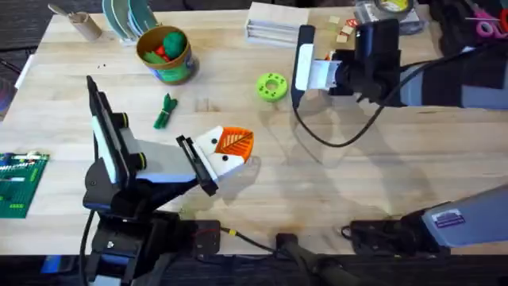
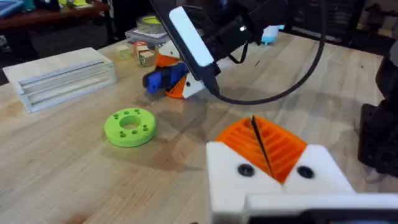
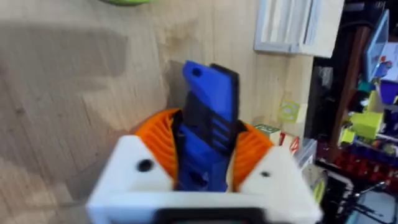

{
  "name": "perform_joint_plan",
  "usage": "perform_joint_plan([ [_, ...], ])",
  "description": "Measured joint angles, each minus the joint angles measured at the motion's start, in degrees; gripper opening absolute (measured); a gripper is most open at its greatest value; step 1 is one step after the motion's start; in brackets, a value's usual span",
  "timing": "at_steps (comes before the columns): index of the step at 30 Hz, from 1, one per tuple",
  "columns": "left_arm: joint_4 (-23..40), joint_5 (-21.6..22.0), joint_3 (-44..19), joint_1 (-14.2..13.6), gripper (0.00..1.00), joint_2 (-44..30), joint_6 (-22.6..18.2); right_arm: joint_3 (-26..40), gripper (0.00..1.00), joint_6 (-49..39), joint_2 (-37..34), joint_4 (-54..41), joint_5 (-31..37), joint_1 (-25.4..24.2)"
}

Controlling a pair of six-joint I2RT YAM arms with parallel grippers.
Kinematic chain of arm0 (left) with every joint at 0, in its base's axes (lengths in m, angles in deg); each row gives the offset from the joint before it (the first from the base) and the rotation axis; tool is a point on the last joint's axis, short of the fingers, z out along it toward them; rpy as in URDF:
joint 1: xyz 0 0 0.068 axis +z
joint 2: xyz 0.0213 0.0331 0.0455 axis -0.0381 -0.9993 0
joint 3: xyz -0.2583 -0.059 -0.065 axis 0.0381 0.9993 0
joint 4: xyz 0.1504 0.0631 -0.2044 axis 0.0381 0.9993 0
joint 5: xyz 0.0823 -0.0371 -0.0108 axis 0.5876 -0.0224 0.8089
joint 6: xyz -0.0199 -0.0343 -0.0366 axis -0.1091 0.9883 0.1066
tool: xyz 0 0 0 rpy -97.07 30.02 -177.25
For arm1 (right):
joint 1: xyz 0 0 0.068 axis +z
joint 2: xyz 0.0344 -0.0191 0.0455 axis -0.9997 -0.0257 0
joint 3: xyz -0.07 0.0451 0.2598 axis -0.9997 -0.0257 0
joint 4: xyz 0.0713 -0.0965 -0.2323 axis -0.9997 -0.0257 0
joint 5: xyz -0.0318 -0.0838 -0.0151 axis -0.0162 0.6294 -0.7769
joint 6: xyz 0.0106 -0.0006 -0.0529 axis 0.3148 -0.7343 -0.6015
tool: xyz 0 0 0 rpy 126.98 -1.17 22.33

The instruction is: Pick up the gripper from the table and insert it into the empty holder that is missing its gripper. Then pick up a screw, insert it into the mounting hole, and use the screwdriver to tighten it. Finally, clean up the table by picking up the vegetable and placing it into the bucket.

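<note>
Overhead view: pale wooden bench [image 1: 333, 183] carrying both arms. Right gripper [image 3: 208, 163], white blocks with orange ribbed pads, at far right of bench, jaws clenched on stubby blue plastic-handled screwdriver [image 3: 208, 127], handle's long axis running out between the pads. Left gripper [image 1: 230, 147], near bench centre, jaws pressed together on nothing, orange pads meeting along a dark seam. Judged next: bringing screwdriver across to left gripper's white block, well apart from it. Small round bucket [image 1: 167, 56] at far left; slender green toy vegetable [image 1: 164, 111] lying just before it, nearer left arm.
</note>
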Motion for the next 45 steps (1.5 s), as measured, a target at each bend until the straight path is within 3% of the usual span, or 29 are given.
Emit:
perform_joint_plan([
  [1,0.0,0.0,0.0,0.0,0.003,0.0,0.0,0.0,0.184,-0.1,-0.2,-0.3,0.1,0.2],
  [6,0.0,0.0,0.0,0.0,0.004,0.0,0.0,1.0,0.924,-0.6,-0.1,0.3,1.2,1.1],
  [7,0.0,0.0,0.0,0.0,0.032,0.0,-0.1,1.4,0.972,-0.6,0.1,0.1,1.2,1.2],
  [10,0.0,0.0,0.0,0.0,0.397,0.0,-0.1,1.4,0.993,-0.1,0.2,-0.3,2.7,2.4],
  [12,0.0,0.0,0.0,0.0,0.716,0.0,0.0,1.4,0.994,1.2,0.3,-0.3,4.9,3.7],
  [14,0.0,0.0,0.0,0.0,0.841,0.0,0.2,1.4,0.994,2.9,0.2,-0.4,6.4,4.9],
  [16,0.0,0.0,0.0,0.0,0.850,0.0,0.2,1.4,0.992,6.4,0.6,-1.0,8.1,6.5],
  [17,0.0,0.0,0.0,0.0,0.814,0.0,0.3,1.3,0.992,8.3,1.0,-1.5,8.5,7.2],
  [18,0.0,0.0,0.0,0.0,0.714,0.0,0.3,1.2,0.992,10.3,1.6,-1.7,8.8,7.8],
  [19,0.0,0.0,0.0,0.0,0.247,0.0,0.4,1.1,0.992,16.2,4.2,-1.9,9.1,9.1],
  [20,0.0,0.0,0.0,0.0,0.104,0.0,0.4,1.1,0.992,18.3,5.3,-1.9,9.2,9.2],
  [21,0.0,0.0,0.0,0.0,0.028,0.0,0.2,1.1,0.992,20.8,6.8,-1.9,9.3,9.2],
  [25,0.0,0.0,0.0,0.0,0.004,0.0,0.2,1.1,0.994,30.0,12.6,-1.8,9.4,9.0],
  [26,0.0,0.0,0.0,0.0,0.084,0.0,0.0,1.1,0.993,32.8,14.4,-1.8,9.4,8.9],
  [31,0.0,0.0,0.0,0.0,0.892,0.0,0.2,1.1,0.992,46.3,21.3,-1.7,9.4,8.8],
  [32,0.0,0.0,0.0,0.0,0.964,0.0,0.3,1.1,0.992,49.0,22.2,-1.7,9.4,8.8],
  [45,-0.2,0.6,0.0,0.0,0.992,0.0,0.0,1.1,0.992,76.2,24.8,-1.8,9.4,8.8],
])
